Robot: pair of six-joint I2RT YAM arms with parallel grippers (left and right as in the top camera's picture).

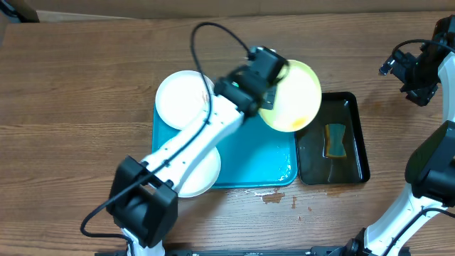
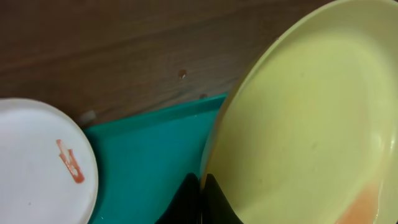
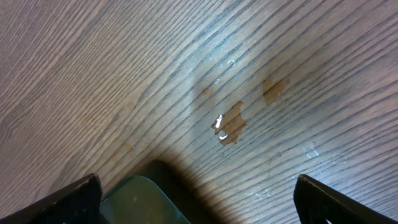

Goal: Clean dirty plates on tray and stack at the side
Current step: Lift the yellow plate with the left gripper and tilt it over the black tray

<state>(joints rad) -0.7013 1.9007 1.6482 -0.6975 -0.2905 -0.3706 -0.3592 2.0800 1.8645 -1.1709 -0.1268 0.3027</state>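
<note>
A big brown wooden table [image 1: 71, 85] fills almost the whole view, with dark lines running through the wood from left to right. Near the lower middle of the frame a few small wet spots [image 1: 272, 197] shine in the light. A pale strip [image 1: 213, 6] runs along the top edge, behind the table.

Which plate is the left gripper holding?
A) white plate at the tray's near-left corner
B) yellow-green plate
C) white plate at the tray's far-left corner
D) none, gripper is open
B: the left gripper is shut on the rim of the yellow-green plate, which is tilted up, while the smeared white plate lies flat on the tray, apart from the gripper.
</note>
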